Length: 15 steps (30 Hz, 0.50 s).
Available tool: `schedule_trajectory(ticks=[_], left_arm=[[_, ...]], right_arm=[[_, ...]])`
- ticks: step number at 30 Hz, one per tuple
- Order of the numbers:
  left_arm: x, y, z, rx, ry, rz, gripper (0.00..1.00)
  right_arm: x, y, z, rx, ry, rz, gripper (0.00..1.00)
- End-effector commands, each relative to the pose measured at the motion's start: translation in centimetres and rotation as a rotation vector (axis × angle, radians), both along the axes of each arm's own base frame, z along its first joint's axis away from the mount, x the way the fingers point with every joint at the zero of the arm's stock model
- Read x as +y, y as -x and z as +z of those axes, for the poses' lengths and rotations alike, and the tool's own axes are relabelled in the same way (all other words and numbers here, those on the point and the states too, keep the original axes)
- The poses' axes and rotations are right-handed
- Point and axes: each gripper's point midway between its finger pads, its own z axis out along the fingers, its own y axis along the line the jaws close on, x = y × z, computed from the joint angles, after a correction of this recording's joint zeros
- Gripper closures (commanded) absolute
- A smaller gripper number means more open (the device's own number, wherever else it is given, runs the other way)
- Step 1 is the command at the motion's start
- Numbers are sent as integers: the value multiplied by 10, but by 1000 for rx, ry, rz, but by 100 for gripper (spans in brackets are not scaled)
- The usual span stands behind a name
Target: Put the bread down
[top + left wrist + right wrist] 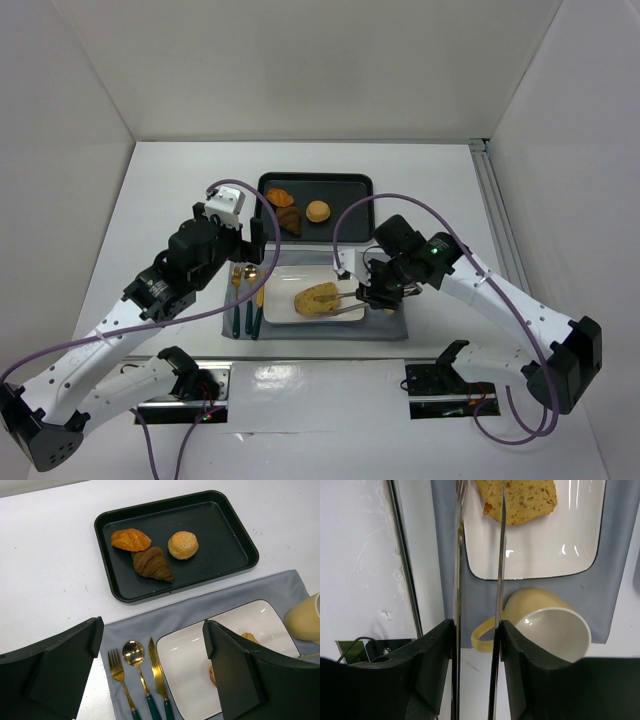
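The bread (520, 497) lies on the plate (545, 545). The right end effector (477, 630) clamps tongs (502, 555) at the plate's edge; the left end effector (152, 627) gapes wide.

A white surface (180, 190) forms the bottom of a plain white enclosure. A back wall (300, 60) rises from its far edge, and a left wall (50, 150) and a right wall (585, 120) close in the two sides, all bare and matte. A metal rail (493, 200) runs along the foot of the right wall. Near the front edge a glossy strip (320, 382) mirrors pale light. The lighting is soft and even, with only faint shadows. Small scuffs mark the surface in the wrist views.
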Motion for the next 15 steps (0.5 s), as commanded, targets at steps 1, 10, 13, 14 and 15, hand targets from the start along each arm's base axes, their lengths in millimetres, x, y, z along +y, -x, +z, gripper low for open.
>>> schedule_trajectory(ticks=[1,10,13,14,15], left_arm=[[-1,-4,9,-39,11,0,0],[-2,-5,7,-31,5,0,0],[-2,-5,7,-31,5,0,0],[-2,-5,7,-31,5,0,0],[-2,-5,7,-31,5,0,0]], right_arm=[[12,-7,40,-90,-111,14,49],[17,-17,96,-175,-254,3,49],[8,-39,119,-287,-318,-84,49],[3,-59,133,-371,-356,-142,51],[-7,-66,135,-420,-366,-190,51]])
